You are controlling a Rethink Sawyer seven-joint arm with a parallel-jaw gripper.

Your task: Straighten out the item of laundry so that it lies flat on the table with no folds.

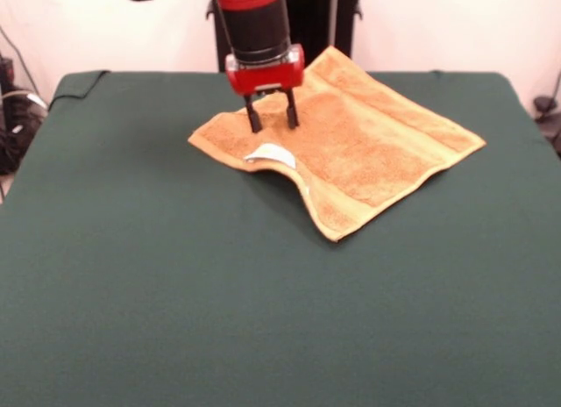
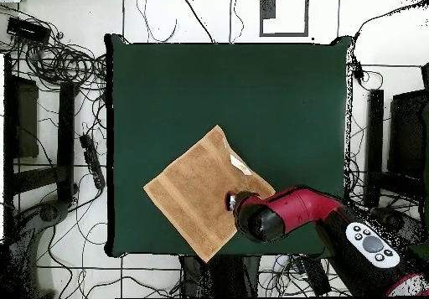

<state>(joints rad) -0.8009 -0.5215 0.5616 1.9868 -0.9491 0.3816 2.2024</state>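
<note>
From my remote station I see a plain white wall (image 1: 456,30) behind the rig, evenly lit. The overhead feed shows a pale tiled floor (image 2: 67,258) with dark grout lines. Black cables (image 2: 59,57) lie tangled across it on one side, and more cables (image 2: 369,69) trail along the other. Dark equipment racks (image 2: 38,136) stand at one edge, another dark unit (image 2: 410,136) opposite. A dark framed panel (image 2: 283,15) sits past the far end.

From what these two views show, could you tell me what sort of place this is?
Likely a robotics lab: a green cloth-covered table with one towel, the red arm's gripper over it, and loose cables across the floor.
</note>
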